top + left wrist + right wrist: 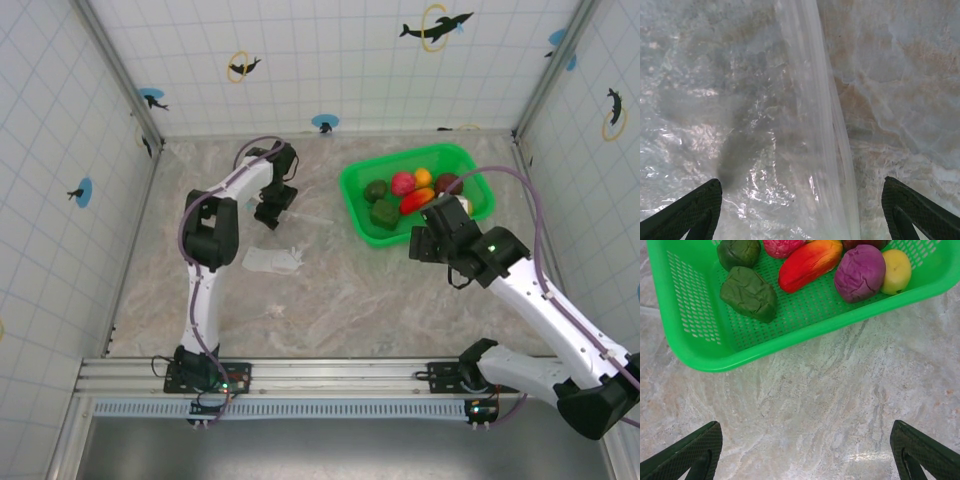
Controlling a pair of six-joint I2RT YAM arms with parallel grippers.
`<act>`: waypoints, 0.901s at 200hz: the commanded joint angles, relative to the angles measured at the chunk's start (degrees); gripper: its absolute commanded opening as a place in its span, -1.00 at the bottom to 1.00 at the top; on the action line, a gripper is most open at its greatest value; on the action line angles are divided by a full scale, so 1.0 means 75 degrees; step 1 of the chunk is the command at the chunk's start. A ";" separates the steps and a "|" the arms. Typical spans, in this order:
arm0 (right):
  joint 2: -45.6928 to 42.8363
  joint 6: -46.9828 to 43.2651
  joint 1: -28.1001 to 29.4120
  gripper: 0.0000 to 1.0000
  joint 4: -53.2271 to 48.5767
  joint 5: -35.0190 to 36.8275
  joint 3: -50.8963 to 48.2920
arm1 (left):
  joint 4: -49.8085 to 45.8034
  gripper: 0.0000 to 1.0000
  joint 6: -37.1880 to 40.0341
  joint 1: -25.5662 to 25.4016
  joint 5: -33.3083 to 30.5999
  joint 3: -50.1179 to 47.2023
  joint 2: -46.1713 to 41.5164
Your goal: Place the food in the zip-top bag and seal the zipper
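Observation:
The food lies in a green basket (352, 205): a dark green piece (749, 293), a second green piece (739, 252), a red-orange one (810, 262), a magenta one (860, 272), a yellow one (896, 271) and a pink one (782, 246). The zip-top bag (272, 260) lies crinkled on the table left of centre. In the left wrist view the bag (740, 125) spreads under my left gripper (802, 210), which is open, with the zipper (825, 125) running between the fingertips. My right gripper (807, 455) is open over bare table just short of the basket's near rim (790, 342).
The table is beige marble (350, 300), closed in by tiled walls on three sides. The left arm (210, 235) arches over the left half. The right arm (530, 290) crosses the right half. A metal rail (320, 375) runs along the near edge.

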 commanded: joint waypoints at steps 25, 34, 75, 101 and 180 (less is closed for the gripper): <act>-0.0188 -0.0206 0.0031 0.79 0.0272 -0.0093 -0.0348 | -0.0211 0.55 0.0068 -0.0116 -0.0190 -0.0198 0.0094; -0.0197 -0.0260 0.0029 0.79 0.0346 -0.0142 -0.0356 | -0.0212 0.45 0.0109 -0.0148 -0.0243 -0.0355 0.0096; -0.0141 -0.0483 0.0019 0.62 0.0549 -0.0340 -0.0272 | -0.0090 0.04 0.0662 -0.0280 -0.0574 -0.0559 -0.0254; -0.0467 -0.0762 0.0015 0.52 0.1111 -0.1070 -0.0151 | -0.0017 -0.29 0.1482 -0.0354 -0.0957 -0.0668 -0.0726; -0.0309 -0.1269 -0.0186 -0.44 0.2088 -0.2549 0.0215 | 0.1124 -0.79 0.4026 -0.0978 -0.0372 -0.2630 -0.2984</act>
